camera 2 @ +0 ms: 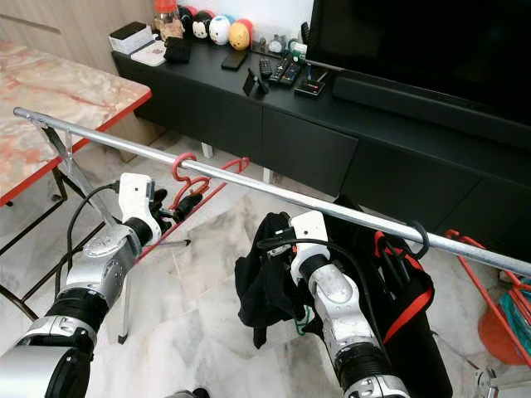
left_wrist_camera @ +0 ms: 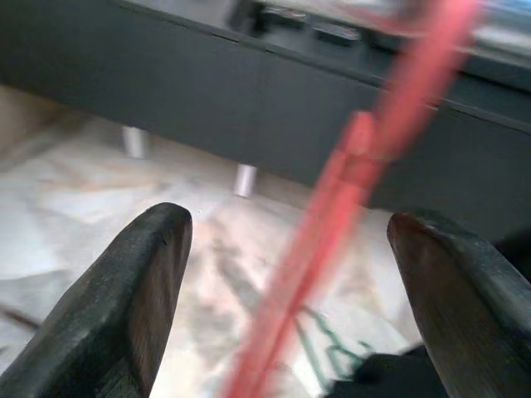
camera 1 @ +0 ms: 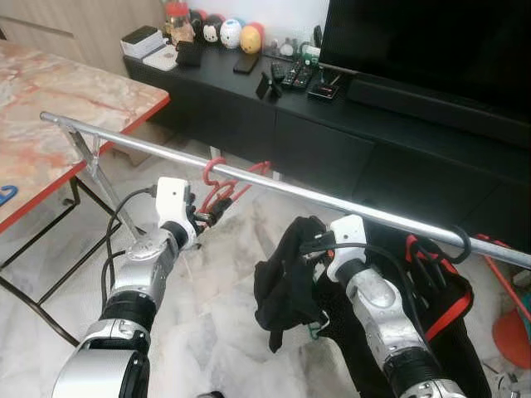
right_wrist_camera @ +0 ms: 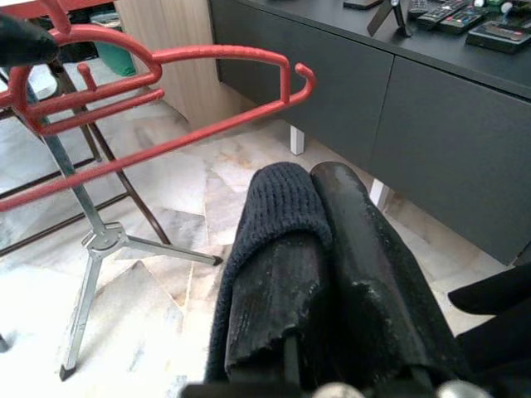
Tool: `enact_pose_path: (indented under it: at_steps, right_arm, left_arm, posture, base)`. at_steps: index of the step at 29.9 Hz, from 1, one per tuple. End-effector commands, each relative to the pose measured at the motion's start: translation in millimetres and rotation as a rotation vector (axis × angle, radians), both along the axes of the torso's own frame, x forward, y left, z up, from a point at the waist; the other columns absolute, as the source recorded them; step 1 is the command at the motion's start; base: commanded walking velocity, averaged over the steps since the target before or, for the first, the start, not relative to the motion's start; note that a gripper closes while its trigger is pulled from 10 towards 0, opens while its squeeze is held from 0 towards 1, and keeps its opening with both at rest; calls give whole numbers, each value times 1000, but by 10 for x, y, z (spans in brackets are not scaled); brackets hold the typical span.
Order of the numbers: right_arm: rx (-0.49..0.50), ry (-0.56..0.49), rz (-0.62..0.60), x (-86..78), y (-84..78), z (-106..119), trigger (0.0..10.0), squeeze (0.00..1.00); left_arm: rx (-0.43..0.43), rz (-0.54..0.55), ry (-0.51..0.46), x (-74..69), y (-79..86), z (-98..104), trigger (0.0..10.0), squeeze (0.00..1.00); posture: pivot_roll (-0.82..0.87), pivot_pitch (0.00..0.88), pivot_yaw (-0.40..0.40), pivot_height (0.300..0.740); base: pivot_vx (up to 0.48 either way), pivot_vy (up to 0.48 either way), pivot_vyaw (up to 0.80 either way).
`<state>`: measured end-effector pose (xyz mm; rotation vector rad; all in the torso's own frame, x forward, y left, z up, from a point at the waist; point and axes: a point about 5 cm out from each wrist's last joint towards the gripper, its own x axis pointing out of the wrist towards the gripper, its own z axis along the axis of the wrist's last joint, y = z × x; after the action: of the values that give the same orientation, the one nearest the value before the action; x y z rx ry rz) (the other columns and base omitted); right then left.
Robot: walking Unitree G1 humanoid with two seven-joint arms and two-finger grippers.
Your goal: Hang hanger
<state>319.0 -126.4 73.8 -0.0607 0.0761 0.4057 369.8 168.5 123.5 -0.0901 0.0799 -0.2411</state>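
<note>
The two silver arms rise from the near edge, the left arm toward the red hanger, the right arm toward the dark clothes. The right end effector has its two black fingers pressed together, with a fold of black knitted garment pinched over one of them; the cloth droops from it near the middle of the scene. Just right of it, more dark clothing with red trim hangs from a black hook over the rail.

The left end effector reaches up to the lower part of the red hanger. In the left wrist view its fingers stand wide apart, with a blurred red bar of the hanger running between them, touching neither as far as can be seen. The hanger's hook sits over the metal rail, so the hanger hangs on the rail, left of the dark clothes and well apart from them.

The rail runs from far left to near right on a thin metal stand, above a pale marble floor. To the left is a marble-patterned worktop with a red edge. Beyond the rail stands a long black cabinet carrying remotes, small round toys and a large dark screen.
</note>
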Motion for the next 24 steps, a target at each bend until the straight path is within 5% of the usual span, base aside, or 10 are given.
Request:
enact_pose_path:
  at_steps: [1,13,24]
  right_arm:
    - [1,-7,4,2,10,19,10000,0]
    - [3,-10,4,-5,16,23,10000,0]
    - [5,-9,5,-4,27,21,10000,0]
  left_arm:
    - [17,42,19,4,18,-47,10000,0]
    - [23,1,84,-26,-140,-238,10000,0]
    - [50,60,6,11,-92,-148,10000,0]
  posture:
    - [-3,106,11,740]
    - [-11,105,15,740]
    - [-8,105,16,740]
  base:
    - [0,0,0]
    - [0,0,0]
    - [0,0,0]
